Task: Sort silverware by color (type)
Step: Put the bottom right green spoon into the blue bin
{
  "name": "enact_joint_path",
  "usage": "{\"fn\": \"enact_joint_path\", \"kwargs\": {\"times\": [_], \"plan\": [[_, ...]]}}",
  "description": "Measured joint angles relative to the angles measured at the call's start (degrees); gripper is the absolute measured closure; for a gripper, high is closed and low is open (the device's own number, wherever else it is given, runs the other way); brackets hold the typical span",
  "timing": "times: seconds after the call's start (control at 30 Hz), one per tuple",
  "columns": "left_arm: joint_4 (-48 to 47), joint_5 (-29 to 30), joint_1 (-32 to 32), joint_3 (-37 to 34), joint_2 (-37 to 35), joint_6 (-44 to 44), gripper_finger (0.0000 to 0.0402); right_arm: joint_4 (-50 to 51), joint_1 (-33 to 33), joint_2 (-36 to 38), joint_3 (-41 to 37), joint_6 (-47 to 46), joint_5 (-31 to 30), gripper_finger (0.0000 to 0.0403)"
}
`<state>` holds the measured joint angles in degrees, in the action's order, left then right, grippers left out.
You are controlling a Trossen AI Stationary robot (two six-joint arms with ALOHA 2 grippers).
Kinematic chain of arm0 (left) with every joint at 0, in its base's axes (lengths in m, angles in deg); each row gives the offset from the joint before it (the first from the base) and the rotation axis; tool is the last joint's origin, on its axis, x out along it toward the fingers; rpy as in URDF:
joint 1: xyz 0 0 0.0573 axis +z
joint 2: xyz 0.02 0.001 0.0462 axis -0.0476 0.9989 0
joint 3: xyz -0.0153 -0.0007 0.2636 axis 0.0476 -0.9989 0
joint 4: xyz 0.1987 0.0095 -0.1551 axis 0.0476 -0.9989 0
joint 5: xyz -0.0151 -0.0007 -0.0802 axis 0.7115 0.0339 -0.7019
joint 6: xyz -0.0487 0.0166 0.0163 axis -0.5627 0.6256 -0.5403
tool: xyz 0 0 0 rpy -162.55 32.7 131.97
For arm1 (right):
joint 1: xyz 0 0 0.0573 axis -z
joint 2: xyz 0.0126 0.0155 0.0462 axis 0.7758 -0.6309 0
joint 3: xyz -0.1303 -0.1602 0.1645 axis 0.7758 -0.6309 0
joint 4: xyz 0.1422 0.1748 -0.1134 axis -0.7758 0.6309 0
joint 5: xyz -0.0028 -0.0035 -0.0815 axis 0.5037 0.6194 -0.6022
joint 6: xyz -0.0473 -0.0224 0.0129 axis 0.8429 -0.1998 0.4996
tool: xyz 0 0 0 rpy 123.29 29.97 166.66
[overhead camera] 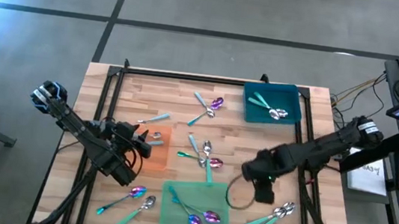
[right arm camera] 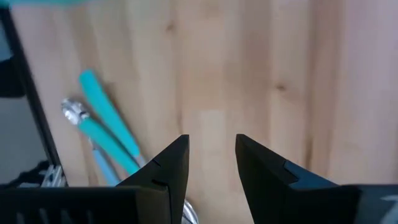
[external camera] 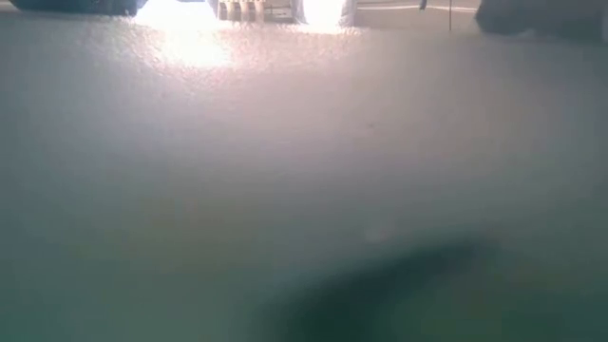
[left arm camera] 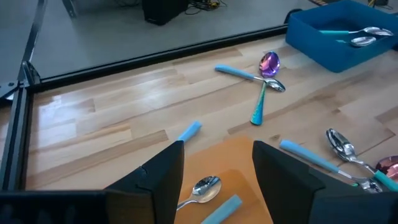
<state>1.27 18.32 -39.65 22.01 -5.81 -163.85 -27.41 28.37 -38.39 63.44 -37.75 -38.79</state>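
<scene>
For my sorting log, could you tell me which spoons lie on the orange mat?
The two spoons, one showing its silver head and the other its pale blue handle, between the left tool's open fingers; every other spoon lies off the orange mat.

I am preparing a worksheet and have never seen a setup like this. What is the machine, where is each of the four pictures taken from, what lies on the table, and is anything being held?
The machine is a robot with two dark arms at a wooden table. One picture looks straight down, one looks level from table height and shows only blur, and two come from cameras on the wrists.

Spoons with teal or pale blue handles lie scattered. Some sit in a teal bin, some on a green mat, and two spoons on an orange mat.

The left gripper is open above the orange mat. The right gripper is open over bare wood. Neither holds anything.
</scene>
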Motion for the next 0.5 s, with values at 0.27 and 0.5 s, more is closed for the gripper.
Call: {"fn": "enact_joint_path", "kwargs": {"times": [0.27, 0.5], "plan": [[-0.01, 0.0, 0.0, 0.0, 0.0, 0.38, 0.0226, -11.33, -8.66, -1.26, -1.72, 0.0, -0.52, 0.0282], [0.27, -0.01, 0.0, 0.0, 0.0, 0.38, 0.0226, -15.83, -14.86, -7.37, -1.91, 0.0, -0.31, 0.0282]]}}
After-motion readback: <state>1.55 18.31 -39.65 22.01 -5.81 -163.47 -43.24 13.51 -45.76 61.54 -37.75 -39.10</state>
